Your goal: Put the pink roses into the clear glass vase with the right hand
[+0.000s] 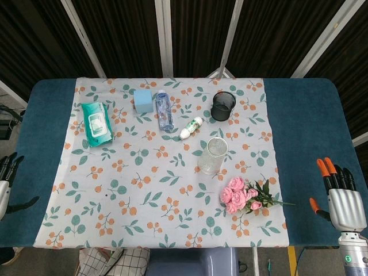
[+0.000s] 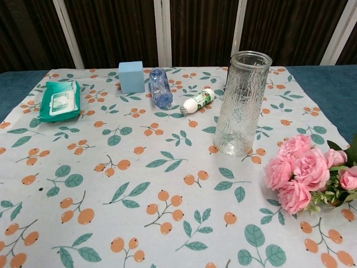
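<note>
Head view shows the surface (image 1: pixel 310 115) covered in its middle by a white cloth (image 1: pixel 144 184) printed with orange berries and green leaves. Just right of the frame's centre the clear glass vase (image 1: pixel 213 155) stands upright with nothing in it. Below and to the right of it, near the cloth's lower right corner, the pink roses (image 1: pixel 241 197) lie flat on the cloth, blooms toward the left and green stems toward the right, close to the vase but apart from it. At the lower right edge of the frame the right hand (image 1: pixel 344 198) is raised beside the surface with its fingers straight and apart, holding nothing and well apart from the roses. At the lower left edge the left hand (image 1: pixel 7 183) shows only in part, fingers likewise spread and holding nothing. Along the upper part of the cloth, from left to right, lie a green pack of wet wipes (image 1: pixel 96 123), a light blue block (image 1: pixel 143 100), a clear plastic bottle (image 1: pixel 164 110) on its side, a small white bottle (image 1: pixel 191 127) with a green label also on its side, and a black mesh cup (image 1: pixel 223 106) standing upright. Chest view shows the vase right of centre and the roses at the right edge, with neither hand in frame.
</note>
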Controlling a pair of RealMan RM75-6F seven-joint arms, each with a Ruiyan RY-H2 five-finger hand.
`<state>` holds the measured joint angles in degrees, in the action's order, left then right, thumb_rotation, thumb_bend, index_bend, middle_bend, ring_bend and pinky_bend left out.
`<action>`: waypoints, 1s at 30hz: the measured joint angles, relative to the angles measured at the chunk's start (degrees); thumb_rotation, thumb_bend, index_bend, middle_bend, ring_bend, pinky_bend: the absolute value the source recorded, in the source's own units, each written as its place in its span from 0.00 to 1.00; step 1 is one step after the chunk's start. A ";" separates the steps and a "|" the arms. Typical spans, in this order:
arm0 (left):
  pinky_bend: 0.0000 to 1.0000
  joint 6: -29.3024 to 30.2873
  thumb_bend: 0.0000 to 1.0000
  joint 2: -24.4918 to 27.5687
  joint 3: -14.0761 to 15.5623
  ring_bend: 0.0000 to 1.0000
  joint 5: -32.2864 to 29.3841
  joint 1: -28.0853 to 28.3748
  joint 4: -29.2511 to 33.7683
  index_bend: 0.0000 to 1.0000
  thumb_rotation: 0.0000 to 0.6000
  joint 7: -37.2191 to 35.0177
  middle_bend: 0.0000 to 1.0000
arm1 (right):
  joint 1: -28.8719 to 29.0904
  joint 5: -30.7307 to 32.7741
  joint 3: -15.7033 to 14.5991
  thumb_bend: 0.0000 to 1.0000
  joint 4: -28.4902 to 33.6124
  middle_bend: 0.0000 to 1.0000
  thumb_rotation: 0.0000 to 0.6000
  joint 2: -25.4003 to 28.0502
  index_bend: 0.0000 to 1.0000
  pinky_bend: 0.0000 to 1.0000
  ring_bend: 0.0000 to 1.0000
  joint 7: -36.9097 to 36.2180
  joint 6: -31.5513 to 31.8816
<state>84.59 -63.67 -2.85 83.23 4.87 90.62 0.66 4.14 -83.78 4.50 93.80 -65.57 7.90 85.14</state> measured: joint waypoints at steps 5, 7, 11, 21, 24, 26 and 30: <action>0.00 -0.30 0.00 0.13 0.05 0.00 -0.07 0.04 0.09 0.00 1.00 0.06 0.00 | 0.11 -0.21 -0.03 0.34 -0.13 0.00 1.00 -0.09 0.00 0.00 0.00 -0.05 -0.09; 0.00 -0.49 0.00 0.14 0.00 0.00 -0.26 0.09 0.11 0.00 1.00 0.05 0.00 | 0.16 -0.44 -0.07 0.34 -0.22 0.00 1.00 -0.13 0.00 0.00 0.00 -0.05 -0.09; 0.00 -0.65 0.00 0.37 0.02 0.00 -0.31 0.08 0.54 0.00 1.00 -0.26 0.00 | 0.01 -0.61 -0.35 0.34 -0.19 0.00 1.00 0.04 0.00 0.00 0.00 -0.50 -0.12; 0.00 -0.21 0.00 0.46 0.22 0.00 0.35 -0.03 0.70 0.00 1.00 0.19 0.00 | 0.09 -2.95 -1.16 0.34 -0.27 0.00 1.00 0.77 0.00 0.00 0.00 -3.13 0.03; 0.00 0.25 0.00 0.55 0.27 0.00 0.74 -0.18 0.82 0.00 1.00 0.29 0.00 | 0.04 -2.86 -1.17 0.33 -0.42 0.00 1.00 0.64 0.00 0.00 0.00 -2.84 0.10; 0.00 0.59 0.00 0.59 0.43 0.00 1.06 -0.38 0.96 0.00 1.00 0.37 0.00 | 0.01 -2.65 -1.16 0.33 -0.35 0.00 1.00 0.63 0.00 0.00 0.00 -2.71 0.03; 0.00 0.58 0.00 0.70 0.56 0.00 1.11 -0.49 1.15 0.00 1.00 0.40 0.00 | 0.24 -2.84 -1.30 0.33 -0.31 0.00 1.00 0.82 0.00 0.00 0.00 -2.79 -0.54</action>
<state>85.17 -62.98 -2.28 84.34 4.38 91.77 1.05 4.37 -86.62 3.20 93.49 -64.75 5.11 84.60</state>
